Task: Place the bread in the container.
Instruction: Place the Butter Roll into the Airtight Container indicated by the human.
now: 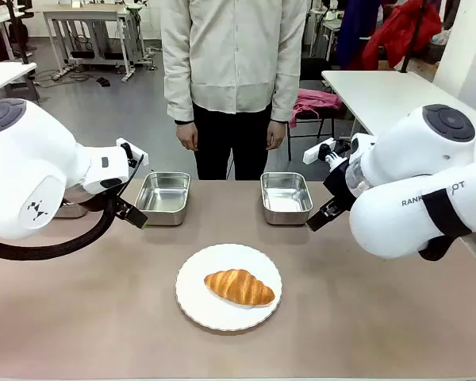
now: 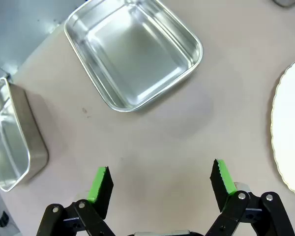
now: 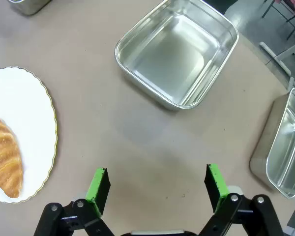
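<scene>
Squarely inside plate point(image 1: 192, 300) rim, bread point(image 1: 239, 286), containers point(image 1: 286, 198) beyond

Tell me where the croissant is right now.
Front view: the croissant lies on the white plate mid-table, nearer the robot than the left pan and right pan.

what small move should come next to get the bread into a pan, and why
Probably swing the right tool over the croissant and lower it. It and the left tool hang open and empty, the croissant lies untouched on the white plate, and the pan nearby stands empty.

Front cam across table point(image 1: 79, 317); wrist cams top-down
</scene>
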